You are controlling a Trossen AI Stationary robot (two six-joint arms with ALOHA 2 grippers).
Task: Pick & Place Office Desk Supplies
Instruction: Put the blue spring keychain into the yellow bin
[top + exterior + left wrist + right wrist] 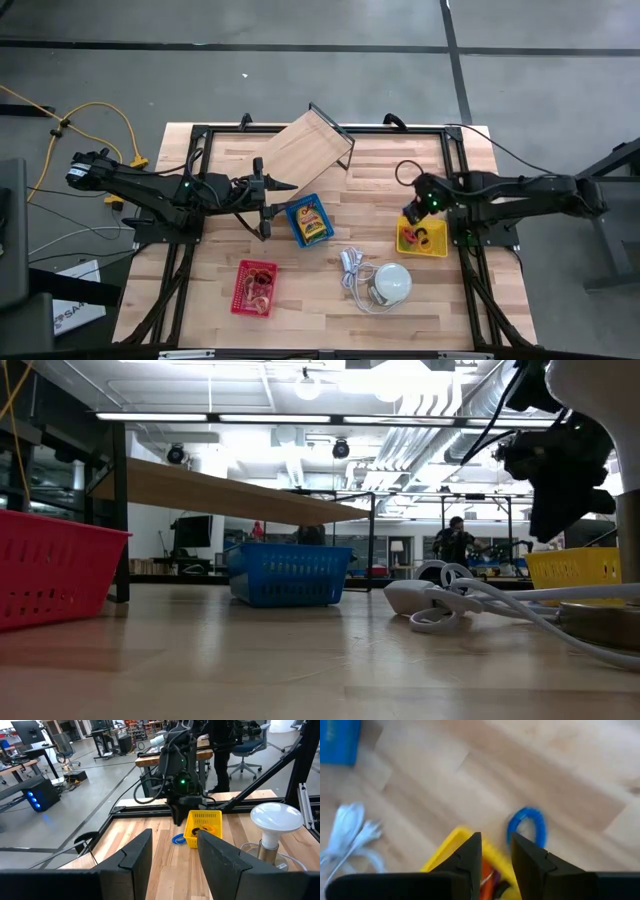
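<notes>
Hovering over far edge of yellow basket (422,240): right gripper (414,212), fingers parted only a narrow slot, nothing seen between them in right wrist view. Blue loop (527,826), looks like a rubber band, lying on bare wood just beside that basket, outside it, just past the fingertips. Orange and dark bits already inside yellow basket, too small to name.

Left gripper (266,198) waiting near blue basket (310,221), fingers part open, empty, aimed across table toward right arm. Blue basket holding yellow-green printed packets (311,222). Red basket (255,287) at near-left w/ thin tan bands inside. White dome lamp (392,283) w/ cord (352,268) at near-centre, not part of job. Tilted wooden board (305,149) on black stand at far side.

Step in hand, as judged: right arm between placements at yellow basket, or lining up on stray blue loop. Sorting looks well along; the loop is the only loose item made out on the wood.

Next move calls for: wider opening, descent to table surface, one finger each side of thin flat band. Risk: band too flat to pinch, fingers sliding over; basket wall close by, could get nudged.
</notes>
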